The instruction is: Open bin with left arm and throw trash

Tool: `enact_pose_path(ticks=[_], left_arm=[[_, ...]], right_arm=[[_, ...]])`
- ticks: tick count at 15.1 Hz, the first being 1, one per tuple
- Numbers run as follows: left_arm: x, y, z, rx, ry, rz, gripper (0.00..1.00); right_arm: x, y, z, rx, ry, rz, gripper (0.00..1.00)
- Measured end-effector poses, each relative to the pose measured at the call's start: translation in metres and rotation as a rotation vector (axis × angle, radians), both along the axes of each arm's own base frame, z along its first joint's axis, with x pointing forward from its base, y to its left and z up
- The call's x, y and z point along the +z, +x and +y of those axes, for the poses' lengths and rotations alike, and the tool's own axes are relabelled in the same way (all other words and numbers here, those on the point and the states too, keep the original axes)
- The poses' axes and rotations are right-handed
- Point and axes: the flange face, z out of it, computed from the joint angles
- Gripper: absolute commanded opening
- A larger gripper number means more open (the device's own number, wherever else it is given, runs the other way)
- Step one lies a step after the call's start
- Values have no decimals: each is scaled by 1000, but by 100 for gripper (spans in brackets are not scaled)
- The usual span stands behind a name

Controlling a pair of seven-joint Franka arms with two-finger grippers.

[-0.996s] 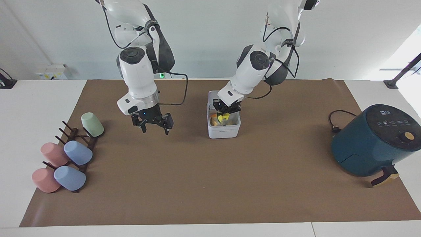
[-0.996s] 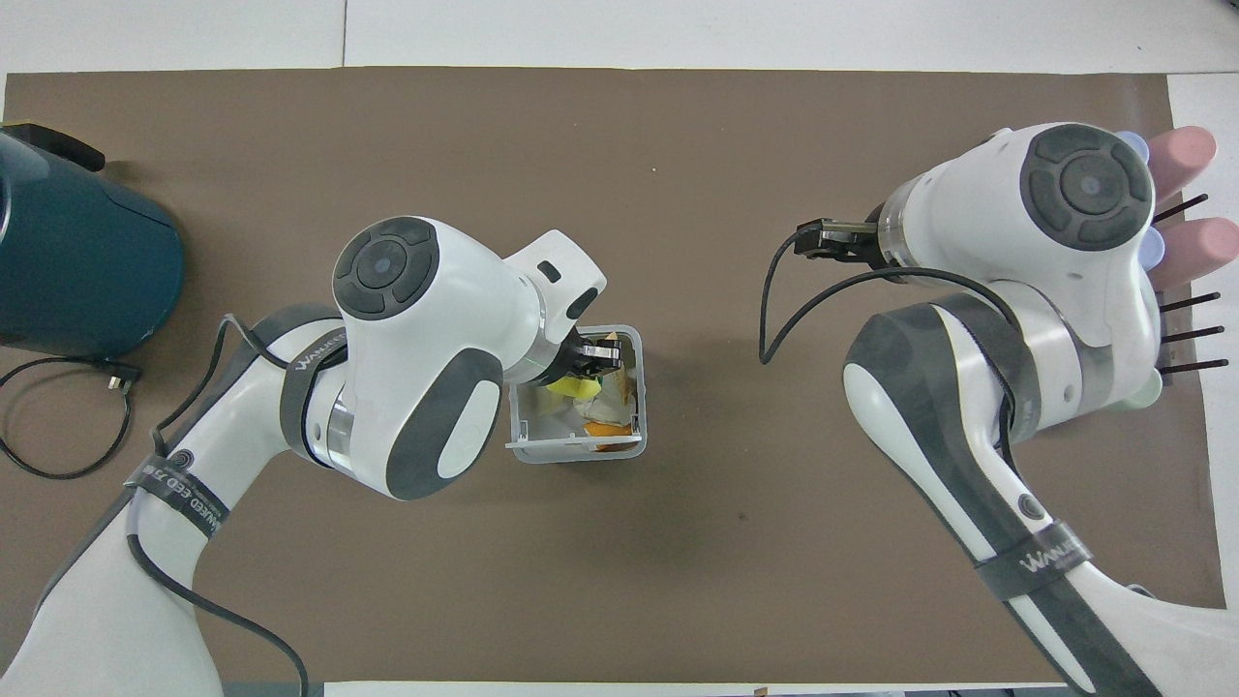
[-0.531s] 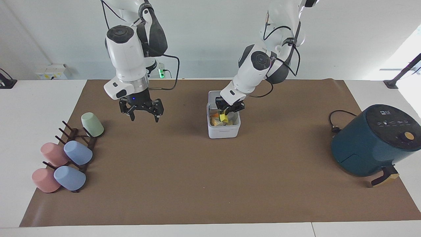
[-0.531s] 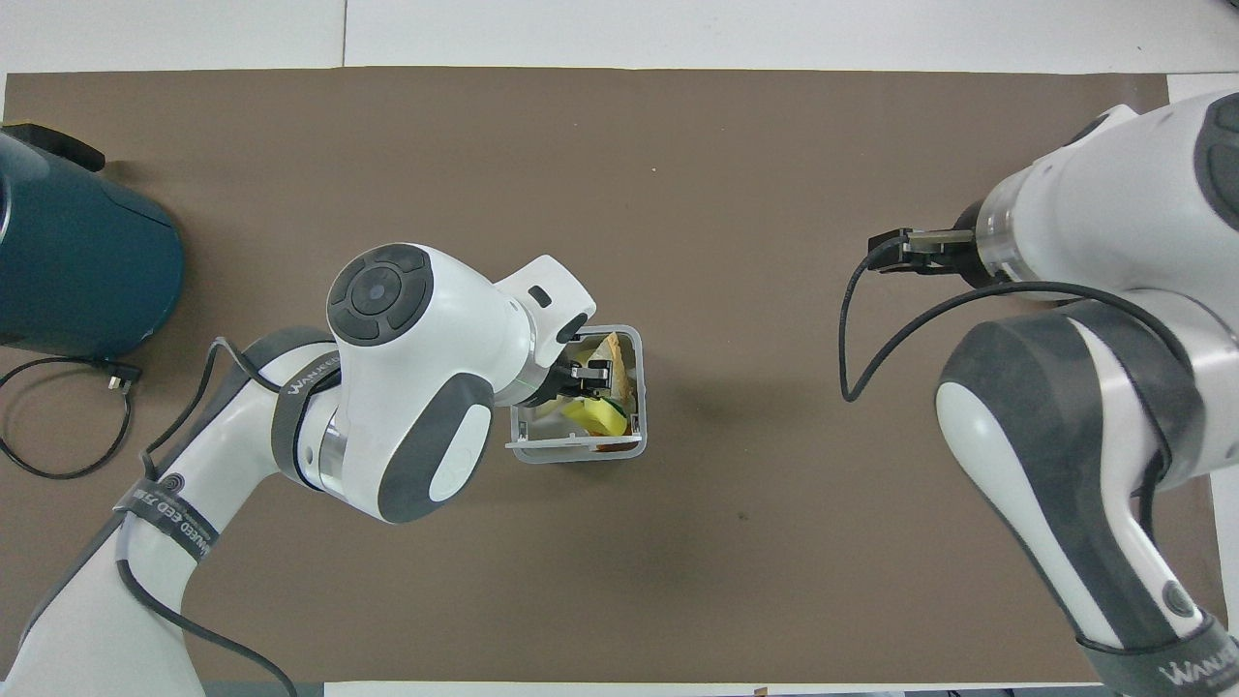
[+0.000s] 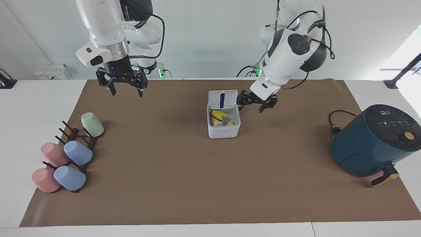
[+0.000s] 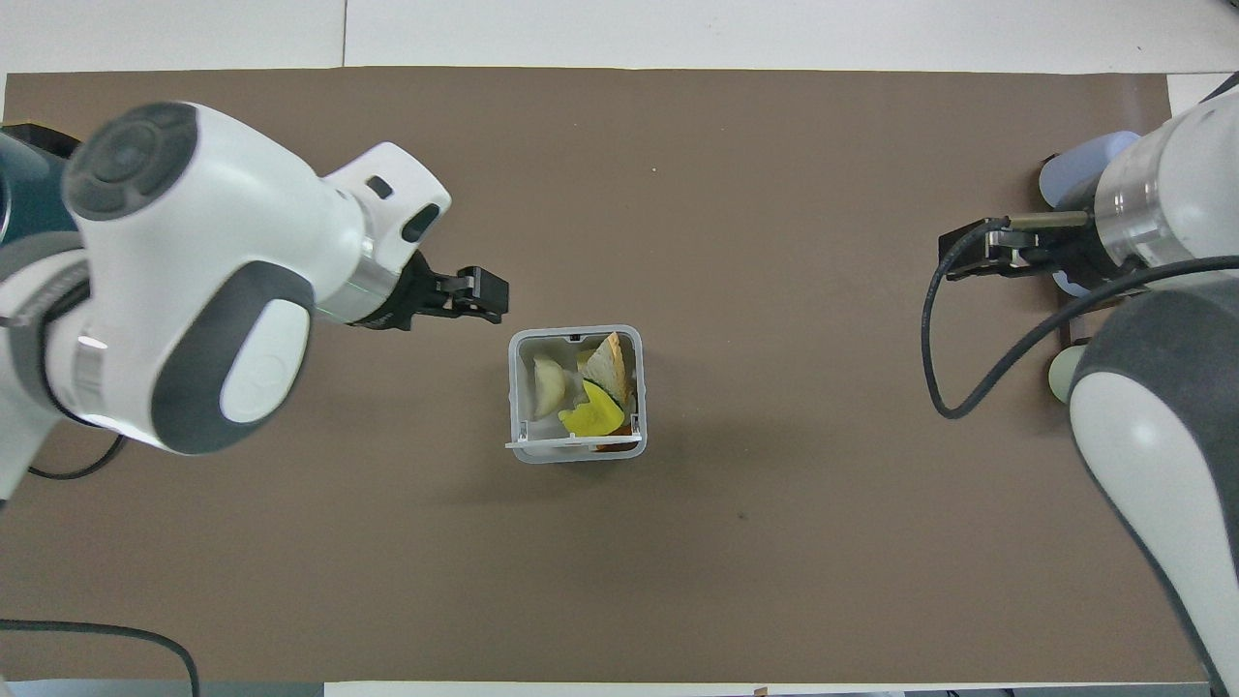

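Facing view: the bin (image 5: pixel 223 126) stands mid-table toward the robots' edge, lid up, the trash (image 5: pixel 218 116) inside — yellow chunk on top. The left gripper (image 5: pixel 256 103) hangs beside it, fingers apart, empty. The right gripper (image 5: pixel 121 84) — fingers spread — hovers near the robots' edge.

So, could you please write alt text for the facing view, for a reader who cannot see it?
A small white bin stands mid-table with its lid up and yellow and cream scraps inside. The left gripper hangs empty beside it, jaws open; the right gripper waits raised, near the cup rack.
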Motion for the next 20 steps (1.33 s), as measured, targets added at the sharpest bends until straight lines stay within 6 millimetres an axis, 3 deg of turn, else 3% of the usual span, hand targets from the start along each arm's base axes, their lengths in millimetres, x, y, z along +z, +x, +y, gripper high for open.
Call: enact_pose_path(ticks=[3, 7, 13, 16, 20], left_arm=[[39, 13, 79, 22, 77, -27, 100], [67, 2, 142, -17, 106, -19, 100], [87, -27, 157, -27, 150, 5, 100], [94, -34, 164, -30, 145, -5, 100], [102, -34, 160, -59, 144, -26, 100]], right_arm=[[4, -4, -5, -10, 10, 30, 100], [0, -4, -13, -26, 8, 59, 100], [-1, -3, -27, -51, 9, 65, 100], [-2, -1, -47, -89, 9, 71, 100], [-3, -3, -56, -66, 7, 88, 100]])
